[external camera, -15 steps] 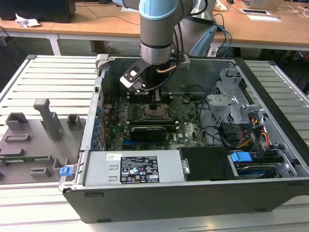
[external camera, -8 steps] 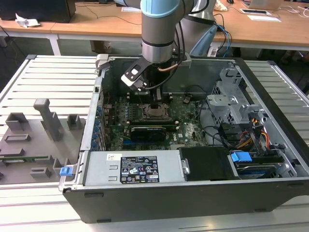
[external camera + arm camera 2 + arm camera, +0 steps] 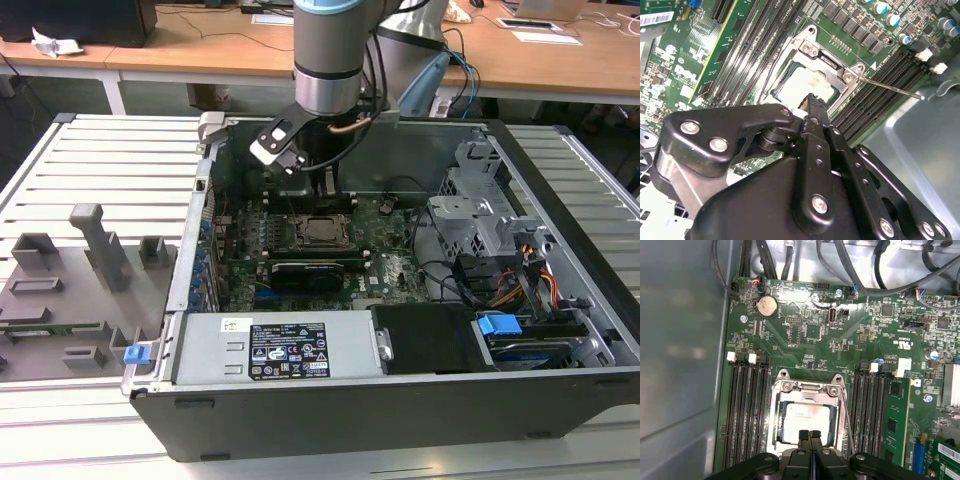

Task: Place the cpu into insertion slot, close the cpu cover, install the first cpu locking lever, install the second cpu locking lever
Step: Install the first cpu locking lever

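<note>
The gripper [image 3: 809, 436] has its two fingers pressed together with nothing between them. Its tips hang over the near edge of the cpu [image 3: 805, 420]; whether they touch it I cannot tell. The cpu lies flat in its socket, pale top up, and the cpu cover [image 3: 807, 388] lies down around it, so the chip shows through the square window. In the second wrist view a thin locking lever [image 3: 890, 87] juts free from the socket's corner, out over the memory slots [image 3: 880, 80]. More memory slots flank the socket on both sides, and a coin cell battery [image 3: 766, 305] sits further up the green motherboard [image 3: 810, 335].

In the exterior view the arm [image 3: 330, 60] reaches down into an open computer case [image 3: 350, 420] and blocks the board's far part. A power supply [image 3: 270, 350] lies along the near wall, and a drive cage [image 3: 480, 200] stands on the exterior view's right. The case rests on a slatted counter [image 3: 110, 150], with grey fixtures [image 3: 90, 250] beside it. Wooden desks [image 3: 200, 45] stand behind.
</note>
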Robot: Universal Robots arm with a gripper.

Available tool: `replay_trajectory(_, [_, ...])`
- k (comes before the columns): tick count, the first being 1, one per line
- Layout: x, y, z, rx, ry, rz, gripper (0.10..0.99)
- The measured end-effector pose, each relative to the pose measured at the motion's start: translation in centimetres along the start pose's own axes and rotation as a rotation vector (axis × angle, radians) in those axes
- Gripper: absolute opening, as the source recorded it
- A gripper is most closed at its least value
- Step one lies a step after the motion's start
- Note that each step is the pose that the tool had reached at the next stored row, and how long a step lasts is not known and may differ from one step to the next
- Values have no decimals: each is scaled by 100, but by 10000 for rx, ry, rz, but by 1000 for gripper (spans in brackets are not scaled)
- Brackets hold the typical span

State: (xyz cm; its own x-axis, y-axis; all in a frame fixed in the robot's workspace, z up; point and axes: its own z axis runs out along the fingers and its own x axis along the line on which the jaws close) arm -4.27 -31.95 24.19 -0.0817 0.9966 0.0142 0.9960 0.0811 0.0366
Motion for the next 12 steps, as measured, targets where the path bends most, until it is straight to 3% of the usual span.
replay_trajectory(4, [1,3,-68,-1,0,0,106])
replay_trajectory(8, [3,8,-207,1,-13,-1,106])
replay_trajectory(12, [4,10,-260,1,-21,-1,106])
